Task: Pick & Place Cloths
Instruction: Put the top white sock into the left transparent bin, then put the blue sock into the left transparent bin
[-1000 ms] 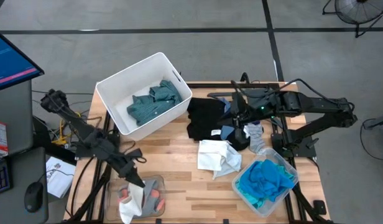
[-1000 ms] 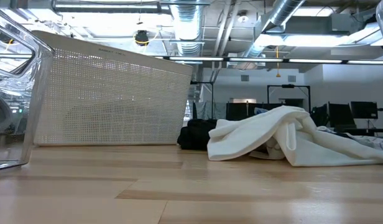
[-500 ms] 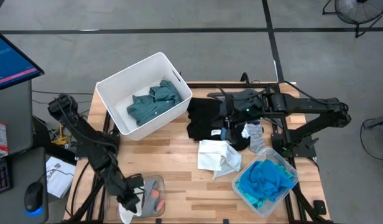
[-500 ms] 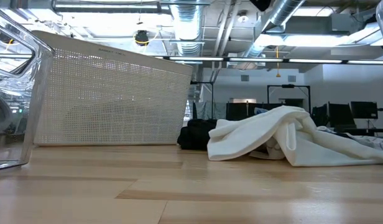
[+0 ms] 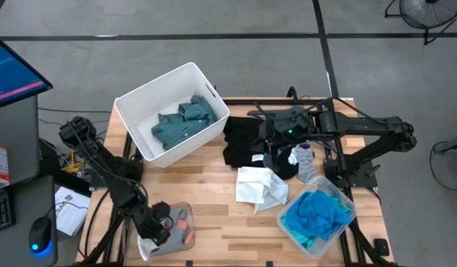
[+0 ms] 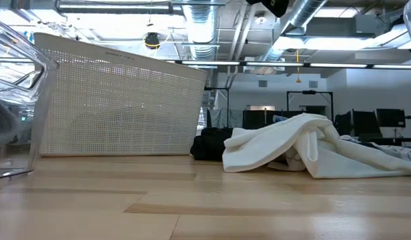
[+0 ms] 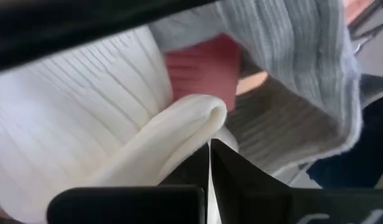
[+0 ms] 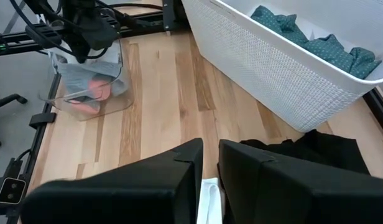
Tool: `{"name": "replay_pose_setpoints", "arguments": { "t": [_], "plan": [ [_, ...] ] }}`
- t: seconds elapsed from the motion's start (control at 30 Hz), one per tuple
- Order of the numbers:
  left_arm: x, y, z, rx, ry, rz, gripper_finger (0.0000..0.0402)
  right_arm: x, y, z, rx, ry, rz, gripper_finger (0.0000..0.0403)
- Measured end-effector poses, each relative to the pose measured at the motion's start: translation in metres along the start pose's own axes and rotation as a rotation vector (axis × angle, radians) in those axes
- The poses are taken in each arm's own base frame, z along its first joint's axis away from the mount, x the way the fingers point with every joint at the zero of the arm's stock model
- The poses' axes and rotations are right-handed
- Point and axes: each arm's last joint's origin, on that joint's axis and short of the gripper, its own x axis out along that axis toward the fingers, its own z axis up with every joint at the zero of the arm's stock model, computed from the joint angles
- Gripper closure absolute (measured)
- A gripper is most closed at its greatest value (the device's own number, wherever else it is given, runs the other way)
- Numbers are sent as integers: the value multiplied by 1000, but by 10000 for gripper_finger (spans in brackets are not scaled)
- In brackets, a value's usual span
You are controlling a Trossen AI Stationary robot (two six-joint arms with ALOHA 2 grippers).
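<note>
My left gripper is shut, low in a clear container at the near left. It sits against a white ribbed cloth beside a grey-with-orange cloth. My right gripper hovers over a black cloth at mid table, its fingers close together with nothing between them. A dark teal-green cloth lies in the white bin. Another white cloth lies in a heap on the table. A turquoise cloth fills a clear container at the near right. My left gripper's shut fingertips meet a rolled fold of the white ribbed cloth, coming steeply from above. The cloth lies in the container against the grey-with-orange cloth. My right gripper holds nothing between its two fingers, which slant down toward the table's left.
A grey cloth lies just right of my right gripper. The white bin stands at the far left, with bare wooden table between it and the near-left container. A monitor and desk stand off the table's left.
My left gripper has gone down and toward the near-left corner, tipping steeply downward into the clear container, and the white cloth has sunk with it. My right gripper has drifted slightly toward the table's left over the black cloth.
</note>
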Motion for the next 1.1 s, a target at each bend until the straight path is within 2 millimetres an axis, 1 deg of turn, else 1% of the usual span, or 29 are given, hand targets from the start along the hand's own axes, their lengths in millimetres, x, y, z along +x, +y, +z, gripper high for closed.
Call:
{"name": "replay_pose_setpoints", "arguments": {
  "t": [0.1, 0.17, 0.3, 0.37, 0.43, 0.53, 0.6, 0.7, 0.8, 0.87, 0.9, 0.97, 1.03, 1.1],
  "plan": [
    [0, 0, 3, -9, -13, -2, 401, 0, 0, 0, 0, 0, 0, 352],
    [-5, 0, 5, -14, -7, -24, 401, 0, 0, 0, 0, 0, 1, 352],
    [-33, -5, 7, -20, -1, -144, 401, 0, 0, 0, 0, 0, 1, 352],
    [-50, -6, 7, -28, -22, -219, 401, 0, 0, 0, 0, 0, 1, 352],
    [-67, -5, 8, -54, -77, -305, 401, 0, 0, 0, 0, 0, 1, 352],
    [-96, -3, 12, -95, -258, -463, 401, 0, 0, 0, 0, 3, 1, 352],
    [-115, 0, 18, -128, -458, -577, 401, -1, 0, -2, 0, 16, -1, 352],
    [-143, 3, 26, -134, -807, -704, 401, -6, 1, -7, -6, 57, -2, 352],
    [-164, 3, 32, -139, -1128, -727, 401, -6, 1, -15, 21, 148, -13, 352],
    [-172, 2, 35, -127, -1277, -689, 401, -7, 1, -22, 65, 214, -28, 352],
    [-175, 0, 37, -130, -1320, -681, 401, -8, 0, -26, 100, 253, -56, 352],
    [-180, -2, 42, -153, -1359, -696, 401, -11, -6, -35, 189, 332, -185, 352],
    [-183, -6, 50, -156, -1359, -724, 401, -13, -14, -43, 294, 385, -371, 353],
    [-186, -12, 57, -113, -1336, -767, 400, -19, -23, -50, 409, 395, -565, 352]
  ]
}}
